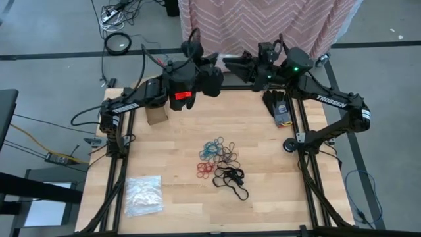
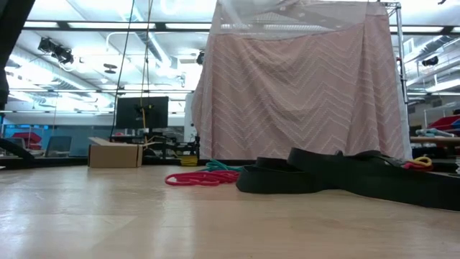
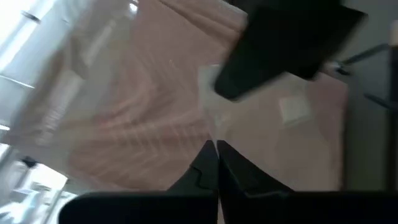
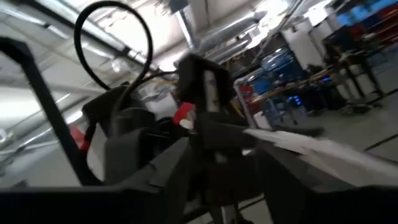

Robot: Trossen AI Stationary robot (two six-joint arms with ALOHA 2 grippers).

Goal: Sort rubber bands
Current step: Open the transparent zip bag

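Your left gripper [image 3: 217, 163] has its fingers clenched together with a thin clear plastic sheet between them; in the high view it sits at the upper middle of the frame, raised over the table's far edge, facing a pink chevron cloth [image 1: 263, 20]. Your right gripper [image 1: 235, 66] sits just to its right in that view, pointing toward the left arm; its fingers stand released, spread wide, and hold nothing. The rubber bands [image 1: 220, 161] lie in a loose heap on the wooden table [image 1: 276, 191], just below the centre of the high view: teal loops uppermost, red at the lower left, tan in the middle, larger black loops trailing to the lower right. A clear plastic bag [image 1: 143, 195] lies at the lower left, well apart from them.
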